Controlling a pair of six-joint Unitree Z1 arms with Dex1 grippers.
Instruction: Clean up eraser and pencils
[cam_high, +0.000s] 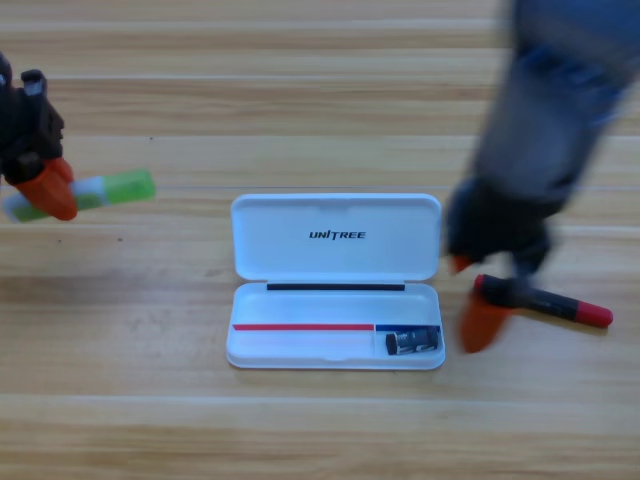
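The pale pencil with a light-green half (112, 188) is at the far left, and my left gripper (42, 192) is shut on its pale end. The black pencil with red ends (550, 303) lies on the table just right of the white case (300, 348). My right gripper (472, 292) is at this pencil's left end, open, with one orange jaw above it and the other below. The dark eraser (413, 342) lies in the case's small lower-right compartment.
The white case lies open in the middle of the table, its lid (335, 262) folded back toward the top. The right arm (550, 110) slants in from the upper right corner, blurred.
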